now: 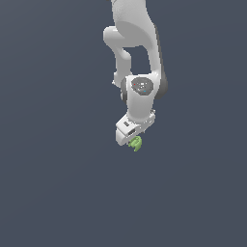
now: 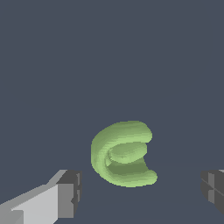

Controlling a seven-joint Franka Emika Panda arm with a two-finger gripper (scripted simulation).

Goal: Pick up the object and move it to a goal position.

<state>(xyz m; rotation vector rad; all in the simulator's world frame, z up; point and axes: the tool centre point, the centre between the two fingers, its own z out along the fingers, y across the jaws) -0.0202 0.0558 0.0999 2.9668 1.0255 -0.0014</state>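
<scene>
Light-green, curved and claw-like, the object fills the middle of my wrist view, lying in the gap between the two fingers. One finger is white with a dark pad, the other shows only as a dark pad at the frame edge. Both pads stand well clear of the object, with bare floor showing on each side, so I read the gripper as spread wide and holding nothing.

In my exterior view the same object is just a small green blob poking out below the gripper. Its prongs and C-shape are too small to make out there, and I can't see the finger spacing from that angle. That view gives me the arm instead: white links coming down from the top edge, wrist pointing down, the hand sitting right over the object. I can't tell there whether the object touches the floor or the hand.

The floor is flat grey-blue in both views, running to every frame edge. There is open room all around the object and the arm in the exterior view. In the wrist view, the object's open side faces the dark pad at the edge.
</scene>
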